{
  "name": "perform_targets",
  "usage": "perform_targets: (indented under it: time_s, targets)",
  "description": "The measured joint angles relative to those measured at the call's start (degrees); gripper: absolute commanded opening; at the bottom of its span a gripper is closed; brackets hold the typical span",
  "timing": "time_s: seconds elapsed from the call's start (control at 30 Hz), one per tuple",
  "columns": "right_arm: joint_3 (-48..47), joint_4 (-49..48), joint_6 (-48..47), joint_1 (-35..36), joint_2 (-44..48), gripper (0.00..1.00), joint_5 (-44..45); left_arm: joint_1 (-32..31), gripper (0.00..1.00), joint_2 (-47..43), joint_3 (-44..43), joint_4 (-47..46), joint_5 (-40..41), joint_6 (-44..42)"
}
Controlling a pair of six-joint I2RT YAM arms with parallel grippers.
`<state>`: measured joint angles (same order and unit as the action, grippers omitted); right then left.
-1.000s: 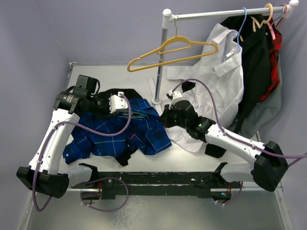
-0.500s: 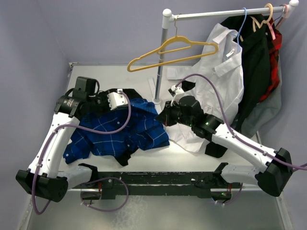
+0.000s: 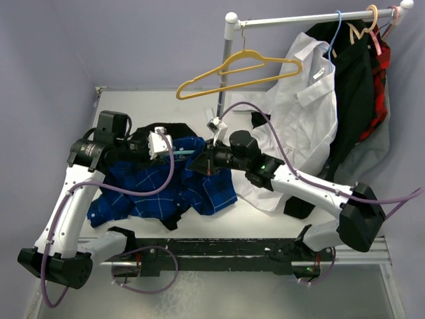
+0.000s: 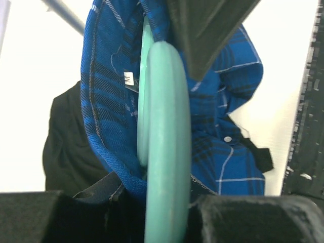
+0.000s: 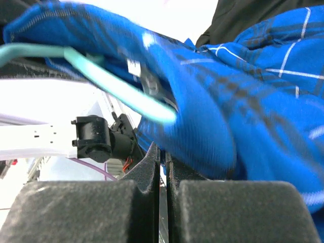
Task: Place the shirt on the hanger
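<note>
The blue plaid shirt (image 3: pixel 166 189) lies bunched on the table, its collar lifted near the middle. My left gripper (image 3: pixel 171 147) is shut on the teal hanger (image 3: pixel 188 153), which points right into the collar. In the left wrist view the hanger (image 4: pixel 164 152) stands between my left gripper's fingers (image 4: pixel 164 207), with the shirt (image 4: pixel 233 152) and its white neck label (image 4: pixel 128 78) wrapped round it. My right gripper (image 3: pixel 207 163) is at the collar. In the right wrist view its fingers (image 5: pixel 163 152) stand almost together with cloth pinched between them. The shirt (image 5: pixel 263 101) drapes over the hanger (image 5: pixel 116 91) just above.
A clothes rail on a post (image 3: pixel 224 86) stands behind, carrying a yellow hanger (image 3: pixel 232 70), a white shirt (image 3: pixel 305 113), a pale blue hanger (image 3: pixel 336 33) and a black garment (image 3: pixel 352 80). Another black garment (image 3: pixel 166 129) lies behind the blue shirt.
My right gripper has moved left, from the shirt's right edge to the collar by the hanger end. My left gripper has shifted only slightly with the hanger.
</note>
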<state>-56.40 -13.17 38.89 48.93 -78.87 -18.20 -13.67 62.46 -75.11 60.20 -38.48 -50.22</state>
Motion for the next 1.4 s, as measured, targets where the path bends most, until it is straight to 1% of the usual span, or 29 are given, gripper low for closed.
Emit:
perform_targets:
  time_s: [0.03,0.07,0.1,0.13,0.17,0.2,0.23,0.3,0.43,0.53,0.6,0.63,0.7,0.8,0.83,0.9,0.93,1.07,1.13,1.17,1.27,1.33,1.4]
  targets:
    - [-0.7,0.0,-0.3,0.2,-0.8,0.0,-0.3,0.0,0.0,0.1,0.0,1.5,-1.9,-1.2]
    - [-1.3,0.1,-0.8,0.3,-1.1,0.03,-0.5,0.1,0.0,0.1,0.0,2.6,-2.9,-2.1]
    - [-1.7,0.7,-1.4,0.3,-1.0,0.18,-0.6,0.1,0.0,0.2,-0.1,3.8,-3.9,-3.2]
    - [-1.8,1.1,-2.2,0.5,-0.5,0.39,-0.5,0.2,0.0,0.3,-0.2,4.8,-4.6,-4.4]
    - [-1.8,1.8,-2.8,0.5,0.4,0.64,-0.5,0.2,0.0,0.5,-0.4,5.7,-5.3,-5.6]
    - [-1.8,3.0,-3.5,0.6,1.7,0.93,-0.5,0.2,0.0,0.8,-0.5,6.6,-5.9,-7.1]
    - [-1.8,3.9,-4.2,0.6,3.0,0.99,-0.5,0.3,0.0,1.0,-0.6,7.4,-6.3,-8.2]
    - [-1.6,5.7,-6.3,0.7,7.0,1.0,-0.9,0.5,0.0,1.7,-0.6,8.6,-7.0,-10.1]
    - [-0.2,9.9,-12.7,0.6,19.1,1.0,-0.1,0.5,0.0,3.6,-1.1,12.2,-9.7,-13.9]
    - [1.2,13.5,-18.4,0.6,28.8,1.0,2.6,0.5,0.0,5.9,-3.7,16.9,-10.8,-18.3]
    - [2.0,16.2,-22.9,0.6,33.6,1.0,4.5,0.5,0.0,7.6,-6.0,20.5,-11.3,-21.6]
    - [2.0,17.3,-25.2,0.6,34.9,1.0,5.3,0.5,0.0,8.3,-7.1,22.1,-11.5,-23.1]
    - [1.9,18.3,-30.2,0.5,34.8,1.0,5.7,0.5,0.0,9.1,-8.3,23.9,-11.7,-25.1]
    - [2.4,21.6,-36.7,0.5,30.4,0.99,5.0,0.5,0.0,9.1,-8.6,25.7,-11.8,-27.5]
    - [3.0,22.3,-38.2,0.5,29.2,0.96,4.6,0.5,0.0,9.1,-8.6,26.2,-12.0,-27.9]
    - [4.9,23.8,-41.2,0.5,25.9,0.85,3.5,0.5,0.0,9.1,-8.6,26.8,-12.1,-28.9]
    - [5.7,25.0,-42.5,0.5,24.7,0.81,3.0,0.5,0.0,9.1,-8.5,27.0,-12.2,-29.2]
    - [5.5,26.7,-46.4,0.5,20.3,0.81,0.7,0.5,0.0,8.9,-7.7,27.3,-12.4,-30.5]
    - [4.4,26.5,-48.0,0.5,17.6,0.76,0.0,0.5,0.0,8.9,-7.1,27.5,-12.6,-31.0]
    - [4.2,26.1,-48.5,0.5,16.5,0.71,-0.4,0.5,0.0,8.9,-6.8,27.6,-12.8,-31.1]
    - [4.1,24.4,-49.4,0.5,14.4,0.48,-1.3,0.5,0.0,8.9,-6.5,27.7,-13.1,-31.5]
    - [4.1,22.6,-49.5,0.5,13.2,0.41,-2.4,0.5,0.0,8.9,-6.5,27.6,-13.3,-31.5]
    - [3.7,21.6,-49.4,0.6,12.0,0.29,-3.6,0.5,0.0,8.9,-5.9,26.9,-13.4,-31.4]
